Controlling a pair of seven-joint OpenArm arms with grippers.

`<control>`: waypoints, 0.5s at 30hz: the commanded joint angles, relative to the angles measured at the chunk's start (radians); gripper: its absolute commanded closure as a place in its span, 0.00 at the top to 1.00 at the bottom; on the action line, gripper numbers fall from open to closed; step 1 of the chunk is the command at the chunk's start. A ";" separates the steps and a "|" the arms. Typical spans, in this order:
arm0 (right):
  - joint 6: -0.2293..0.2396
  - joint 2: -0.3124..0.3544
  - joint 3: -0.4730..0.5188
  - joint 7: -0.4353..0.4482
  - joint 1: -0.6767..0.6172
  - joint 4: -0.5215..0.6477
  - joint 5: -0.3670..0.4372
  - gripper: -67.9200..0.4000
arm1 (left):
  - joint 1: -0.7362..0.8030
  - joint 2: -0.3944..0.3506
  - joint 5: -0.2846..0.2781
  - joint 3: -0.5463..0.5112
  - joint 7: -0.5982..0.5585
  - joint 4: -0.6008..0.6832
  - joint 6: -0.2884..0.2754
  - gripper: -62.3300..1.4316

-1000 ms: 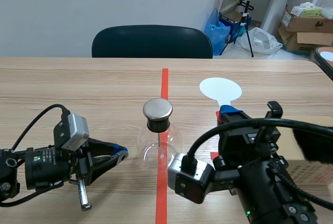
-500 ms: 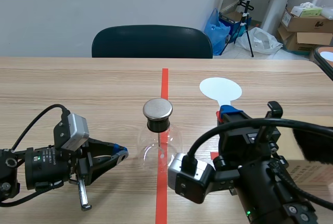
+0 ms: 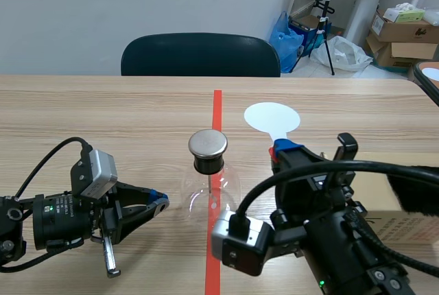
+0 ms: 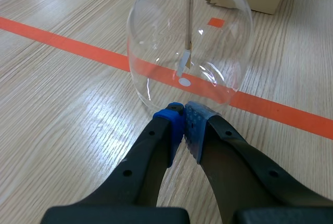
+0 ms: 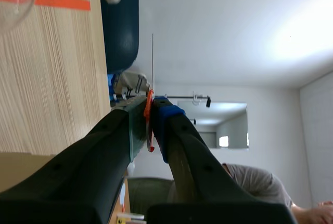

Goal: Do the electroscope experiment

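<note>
The electroscope, a clear glass flask with a black stopper and a round metal cap, stands on the red tape line at the table's middle. My left gripper lies low just left of it, shut on nothing. In the left wrist view its blue pads meet right before the flask, whose inner rod carries a small foil leaf. My right gripper is shut on the handle of a white round paddle, held right of the cap. The right wrist view shows the paddle edge-on between my fingers.
A tan cardboard box lies at the right with a dark fuzzy thing on it. A black chair stands behind the table's far edge. Boxes and bags crowd the room's back right.
My right arm has shifted left with the white paddle, bringing its disc closer to the flask's metal cap. The left arm and flask have not moved.
</note>
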 commanded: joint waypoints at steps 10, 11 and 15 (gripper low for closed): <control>-0.006 0.011 0.002 0.237 0.012 0.007 -0.001 0.03 | -0.005 0.002 -0.013 -0.001 -0.020 0.015 -0.002 0.08; -0.006 0.011 0.002 0.252 0.012 0.007 -0.001 0.03 | -0.005 0.002 -0.013 -0.001 -0.020 0.015 -0.002 0.08; -0.003 0.011 0.002 0.306 0.012 0.007 -0.001 0.03 | -0.005 0.002 -0.013 -0.001 -0.020 0.015 -0.002 0.08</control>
